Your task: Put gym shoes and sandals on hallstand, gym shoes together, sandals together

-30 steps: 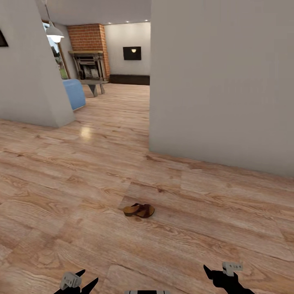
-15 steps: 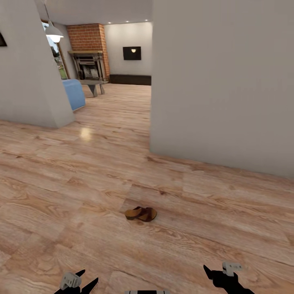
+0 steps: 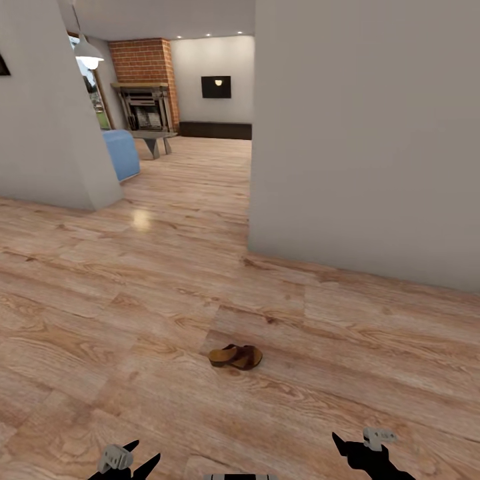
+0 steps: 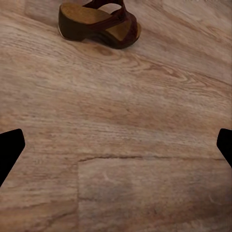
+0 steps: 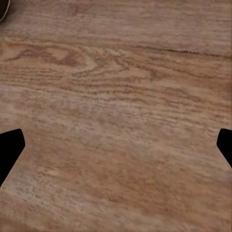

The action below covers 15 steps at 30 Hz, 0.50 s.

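Corridor floor (image 3: pixel 133 300), light brown wood planks with grain and knots, runs from the robot's base to a far room at 12 o'clock. Grey wall block (image 3: pixel 367 133) stands at 1 to 2 o'clock; a second grey wall (image 3: pixel 47 113) at 10 to 11 o'clock. Between them, far off: brick fireplace (image 3: pixel 145 87), blue seat (image 3: pixel 121 152), pendant lamp (image 3: pixel 88 55).

One sandal (image 3: pixel 235 357), dark brown straps over a tan footbed, lies flat on the floor at 12 o'clock, a short way ahead of the arms, well apart from both. In the left wrist view the same sandal (image 4: pixel 99 24) sits upright on its sole, beyond the fingertips.

Left gripper (image 3: pixel 140 460) at 7 o'clock, low over bare planks; its black fingers (image 4: pixel 9 150) stand wide apart, released, nothing between them. Right gripper (image 3: pixel 360 450) at 5 o'clock, fingers (image 5: pixel 9 147) likewise spread wide over bare wood, released and empty.
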{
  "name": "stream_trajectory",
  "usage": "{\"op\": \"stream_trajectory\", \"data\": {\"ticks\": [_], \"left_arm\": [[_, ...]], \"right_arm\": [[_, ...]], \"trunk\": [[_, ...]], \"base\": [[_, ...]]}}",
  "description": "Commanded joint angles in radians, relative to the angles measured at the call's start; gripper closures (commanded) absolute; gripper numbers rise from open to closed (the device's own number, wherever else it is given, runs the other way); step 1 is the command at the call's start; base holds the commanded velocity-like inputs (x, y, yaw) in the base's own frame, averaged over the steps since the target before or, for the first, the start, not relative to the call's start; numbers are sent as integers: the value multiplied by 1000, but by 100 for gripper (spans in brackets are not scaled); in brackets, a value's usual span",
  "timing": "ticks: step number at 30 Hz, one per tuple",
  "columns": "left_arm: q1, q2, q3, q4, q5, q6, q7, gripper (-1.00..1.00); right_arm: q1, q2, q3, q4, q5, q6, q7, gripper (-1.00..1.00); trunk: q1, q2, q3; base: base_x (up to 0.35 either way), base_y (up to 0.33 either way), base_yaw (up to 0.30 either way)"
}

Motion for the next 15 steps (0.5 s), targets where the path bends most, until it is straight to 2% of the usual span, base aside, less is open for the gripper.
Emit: {"op": "stream_trajectory", "data": {"ticks": [1,7,15], "left_arm": [[-1,0,2,1,1,-4,-4,-100],[-1,0,2,1,1,-4,-4,-100],[-1,-1,2,1,1,-3,-4,-100]], "right_arm": [[-1,0,-9,1,10,-4,5,-100],[-1,0,-9,1,9,-4,5,-100],[-1,1,-9,1,9,-4,5,-100]], "trunk": [[0,0,-1],[0,0,-1],[0,0,-1]], "base": [[28,10,0],[106,5,0],[255,6,0]]}}
